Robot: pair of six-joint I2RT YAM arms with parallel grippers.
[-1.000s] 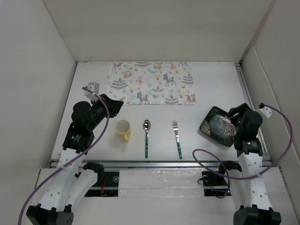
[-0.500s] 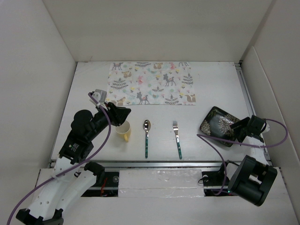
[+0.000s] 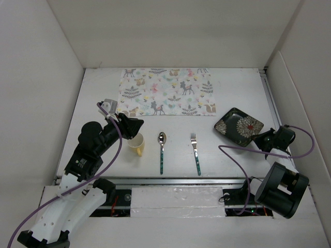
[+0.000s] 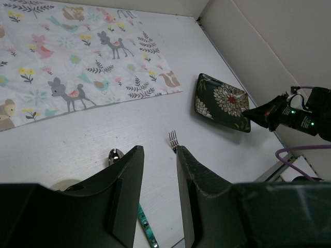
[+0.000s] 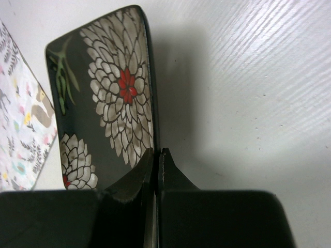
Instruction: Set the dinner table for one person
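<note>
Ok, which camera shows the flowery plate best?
The top external view. It shows the whole plate from above, right of the fork. The left wrist view shows it whole too, but small and slanted. The right wrist view is very close, so part is cut off, with the right gripper pinching its rim.

Plate [image 3: 239,126] now sits nearer mat [image 3: 165,92], right gripper [image 3: 257,138] clamped on its rim; left gripper [image 3: 138,124] has parted over cup [image 3: 136,143].

Plain white wall panels [image 3: 170,31] all around, apparently evenly lit.
</note>
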